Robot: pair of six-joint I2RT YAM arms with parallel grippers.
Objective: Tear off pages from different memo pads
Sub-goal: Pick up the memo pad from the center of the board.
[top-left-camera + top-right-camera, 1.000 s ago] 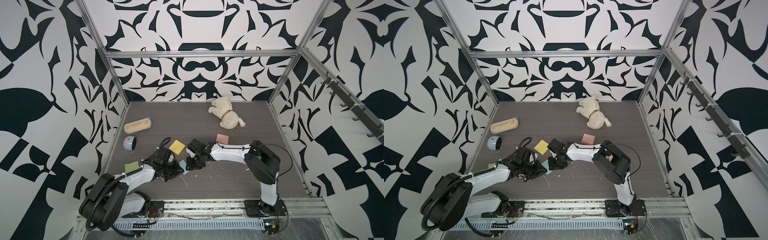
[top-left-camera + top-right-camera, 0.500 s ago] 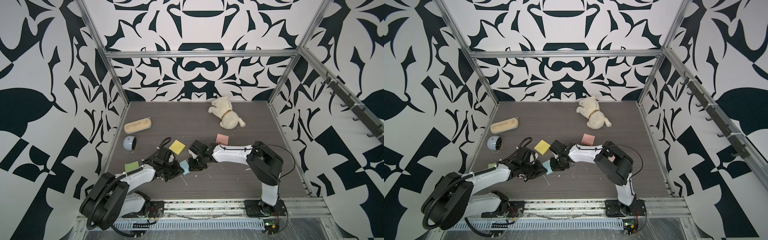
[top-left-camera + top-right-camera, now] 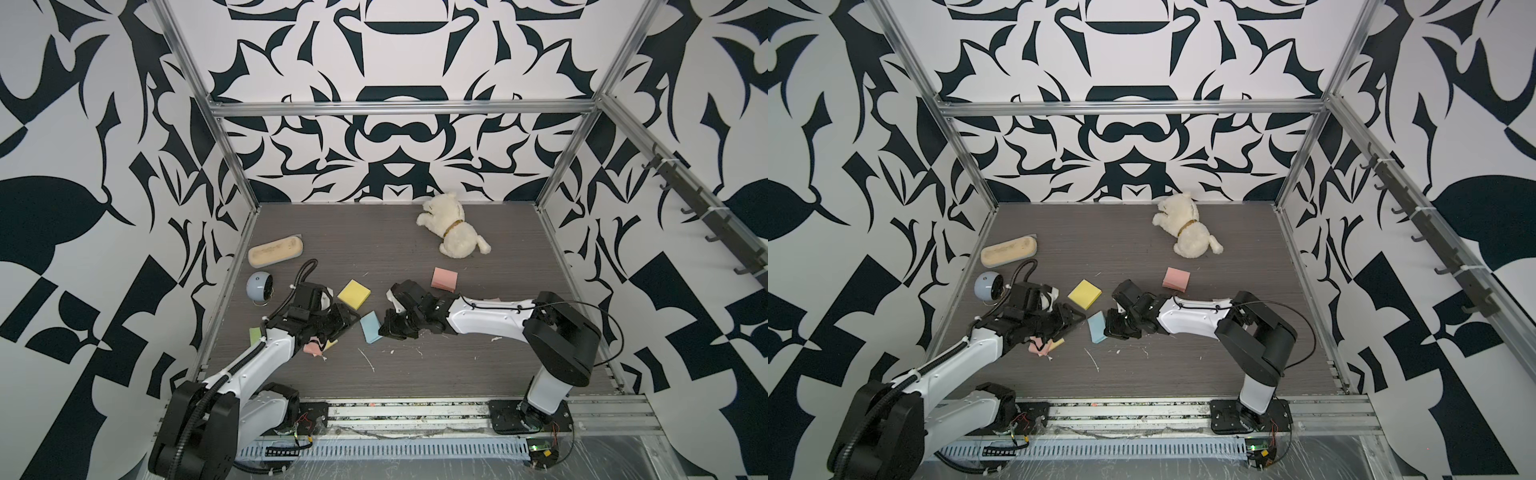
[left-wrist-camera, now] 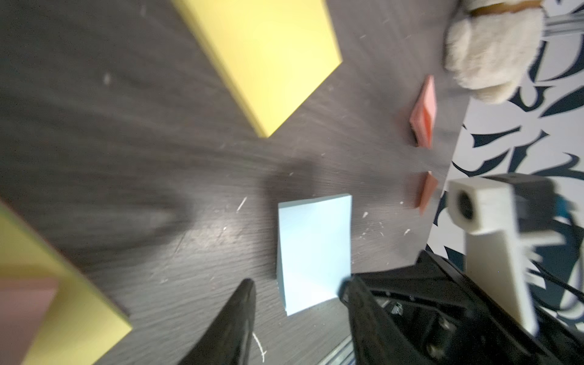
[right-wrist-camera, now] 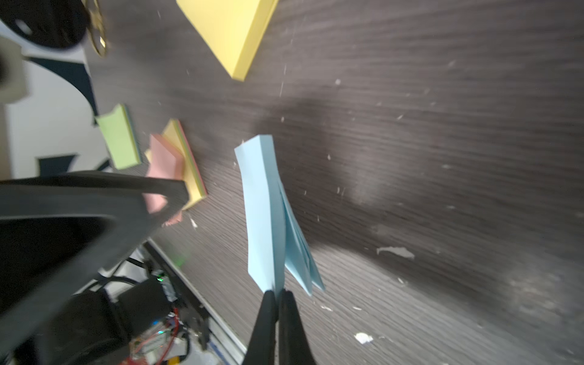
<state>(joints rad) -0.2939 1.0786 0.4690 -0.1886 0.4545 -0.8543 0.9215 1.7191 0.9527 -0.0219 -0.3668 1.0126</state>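
The blue memo pad [image 3: 371, 327] [image 3: 1097, 327] lies mid-table between both arms. My right gripper [image 5: 278, 292] [image 3: 384, 330] is shut on the corner of the pad's top blue page [image 5: 262, 205], which lifts off the fanned sheets [image 5: 300, 252] below. My left gripper [image 4: 297, 290] [image 3: 345, 319] is open, a finger on each side of the pad's near edge [image 4: 314, 249]. The yellow pad [image 3: 354, 294] [image 4: 271, 57], pink pad [image 3: 444, 278] [image 4: 423, 110] and green pad [image 3: 254, 336] [image 5: 120, 140] lie flat. A loose pink page [image 3: 312, 348] [image 5: 164, 161] rests on yellow sheets under my left arm.
A plush dog [image 3: 455, 232] lies at the back right. A beige case [image 3: 275, 249] and a round blue gadget [image 3: 259, 286] sit at the left edge. Paper scraps [image 3: 368, 359] litter the dark table [image 3: 457, 374]. A metal rail [image 3: 415, 411] runs along the front.
My right gripper has shut on the blue page. My left gripper has opened and let go of the blue pad, which now shows more fully between the arms.
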